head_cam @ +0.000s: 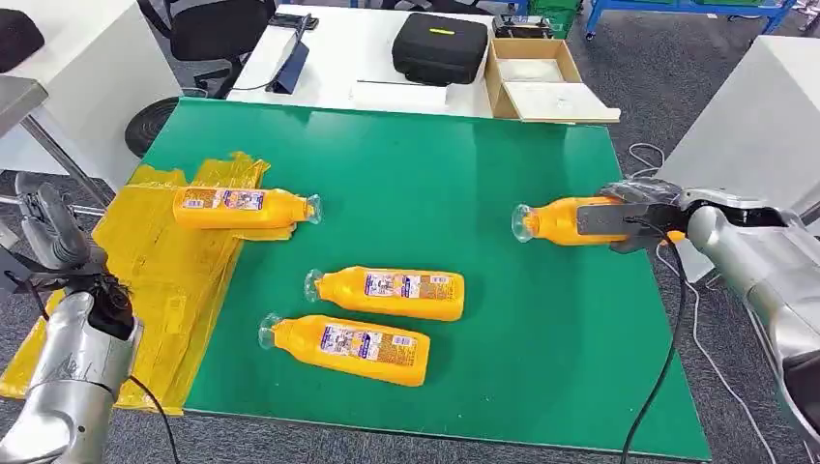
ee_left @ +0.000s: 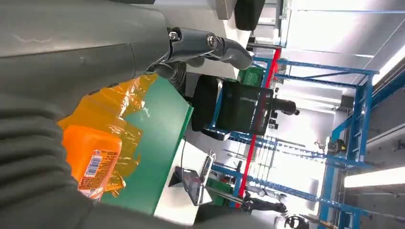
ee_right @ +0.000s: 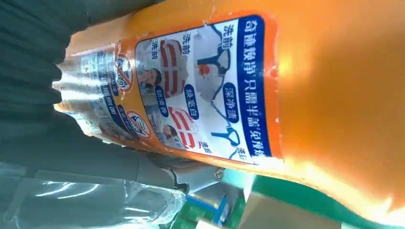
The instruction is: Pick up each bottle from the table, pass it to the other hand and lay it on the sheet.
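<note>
So closest to the camera, lower left of the head view, is the silver left arm with its left hand point(head_cam: 46, 227) raised off the left edge of the table, over the yellow sheet's edge. Fingers look loosely spread with nothing in them as far as I can tell, so it's basically waiting.

The right hand point(head_cam: 633, 220), middle right of the frame, is wrapped around the orange plastic bottle with the clear cap point(head_cam: 561, 220), holding it sideways, cap pointing toward the table centre. The right wrist view shows the label point(ee_right: 191, 90) pressed right up against the hand.

What could go wrong, my guess:
- The grip sits at the bottle's base end, so the long cap end sticks out; it could sag or twist during the handover.
- The hands are well apart, so a sloppy meet-up could drop it onto the table.
- Smooth plastic, probably slippery.
- The cable point(head_cam: 667, 348) trailing off the right arm could snag.

Other bottles: one orange bottle point(head_cam: 242, 207) already lies on the crinkly yellow plastic sheet point(head_cam: 164, 261) at left, and two more orange bottles point(head_cam: 387, 292) point(head_cam: 348, 348) lie near each other on the green tabletop point(head_cam: 464, 174), lower middle.

Room: white desk beyond with a black case point(head_cam: 440, 46) and an open cardboard box point(head_cam: 537, 77), office chair point(head_cam: 208, 29) upper left, grey carpet, blue shelving at the top right.
</note>
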Tool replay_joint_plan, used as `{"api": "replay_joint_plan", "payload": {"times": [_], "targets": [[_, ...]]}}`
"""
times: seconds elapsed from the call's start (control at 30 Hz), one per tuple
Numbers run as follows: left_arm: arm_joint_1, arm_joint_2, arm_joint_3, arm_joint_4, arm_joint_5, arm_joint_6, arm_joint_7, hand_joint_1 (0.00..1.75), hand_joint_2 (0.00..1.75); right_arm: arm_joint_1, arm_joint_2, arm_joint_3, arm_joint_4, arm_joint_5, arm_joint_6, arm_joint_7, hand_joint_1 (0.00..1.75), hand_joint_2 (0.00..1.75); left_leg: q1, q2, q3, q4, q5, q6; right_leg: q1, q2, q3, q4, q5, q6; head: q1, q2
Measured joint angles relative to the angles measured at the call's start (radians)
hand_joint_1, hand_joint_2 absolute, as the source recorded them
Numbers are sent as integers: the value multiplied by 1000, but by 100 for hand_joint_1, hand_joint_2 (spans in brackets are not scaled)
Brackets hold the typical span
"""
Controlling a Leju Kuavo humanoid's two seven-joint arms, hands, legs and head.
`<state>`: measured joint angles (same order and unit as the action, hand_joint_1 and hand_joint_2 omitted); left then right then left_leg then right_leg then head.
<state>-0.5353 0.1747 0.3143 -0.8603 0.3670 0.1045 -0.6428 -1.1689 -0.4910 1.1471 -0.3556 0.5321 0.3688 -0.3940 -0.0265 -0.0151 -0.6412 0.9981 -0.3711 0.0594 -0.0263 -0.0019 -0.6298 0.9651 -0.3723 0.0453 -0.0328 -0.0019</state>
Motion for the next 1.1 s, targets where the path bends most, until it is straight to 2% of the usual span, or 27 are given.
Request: {"api": "replay_joint_plan", "payload": {"times": [0.13,0.3,0.43,0.63,0.73,0.9,1.1], "targets": [[27,0,5,-39,13,-41,27,0,175,17,31,-51,-25,-5,-141,48,175,175,1,3,0,0,0,0,1,1,-1,0,0,0,0,0],[40,-14,-2,-75,23,-78,47,0,175,50,123,-115,-31,-2,-284,88,175,175,2,6,0,0,0,0,1,3,-1,0,0,0,0,0],[71,-42,-30,-130,29,-91,49,0,175,115,217,-192,-58,-11,-401,102,175,175,3,4,0,0,1,-1,3,2,-2,0,0,-1,0,0],[92,-74,-65,-182,14,-92,44,0,175,186,309,-285,-93,-20,-481,114,175,175,3,2,-1,0,1,-1,2,1,-2,0,0,-1,1,0],[80,-107,-110,-195,-15,-81,47,0,175,251,357,-356,-144,21,-532,153,175,175,3,2,-1,0,1,-1,2,1,-2,-1,0,-1,1,0],[50,-152,-180,-196,-33,-65,47,0,175,389,403,-470,-261,119,-534,176,175,175,2,-2,-2,0,1,-1,2,-1,-2,-1,0,-1,0,0],[49,-177,-220,-219,-34,-46,50,0,175,473,448,-576,-350,176,-534,184,175,175,2,0,-3,0,1,-1,1,0,-3,-1,0,-1,0,0]]}}
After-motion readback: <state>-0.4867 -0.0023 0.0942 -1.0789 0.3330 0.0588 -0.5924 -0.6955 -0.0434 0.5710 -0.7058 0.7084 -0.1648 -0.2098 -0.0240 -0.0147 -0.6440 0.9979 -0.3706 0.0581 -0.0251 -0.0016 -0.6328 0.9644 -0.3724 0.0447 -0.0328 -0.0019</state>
